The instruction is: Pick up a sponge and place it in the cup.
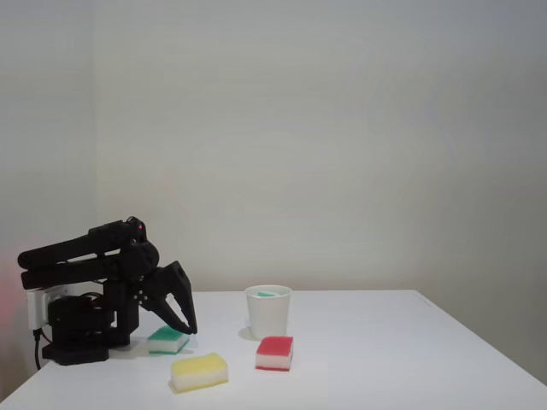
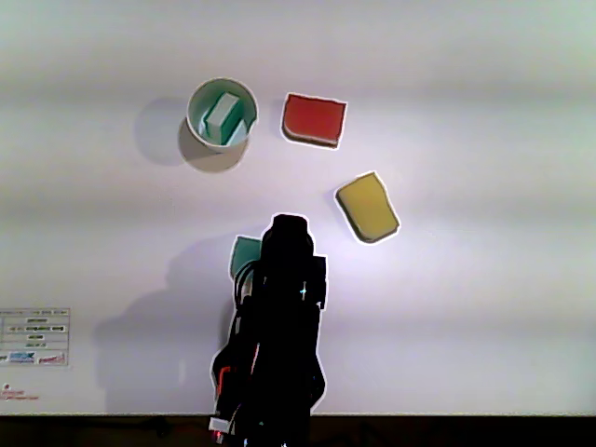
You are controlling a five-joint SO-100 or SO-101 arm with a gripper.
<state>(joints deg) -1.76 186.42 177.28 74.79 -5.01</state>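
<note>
In the fixed view, the black arm sits folded low at the left edge of a white table, with its base beside a wall socket. A plain pale wall closes the room behind the table, and a second wall meets it in a corner at the left. The gripper points down and to the right; its fingers appear close together and hold nothing, though the exact gap cannot be told. Directly below the gripper tip lies a green-topped sponge, flat on the table. Right of the gripper and nearer the camera lies a yellow sponge. Further right stands the cup, upright, with the sponge inside it; only the teal top edge shows above the rim. Just in front of the cup lies a red-topped sponge.

In the other view, a printed label is fixed to the table at the left. The cup stands ahead and left of the arm, with the sponge standing on edge inside. The green-topped sponge shows partly beside the arm. The red-topped sponge and the yellow sponge lie ahead and to the right.
</note>
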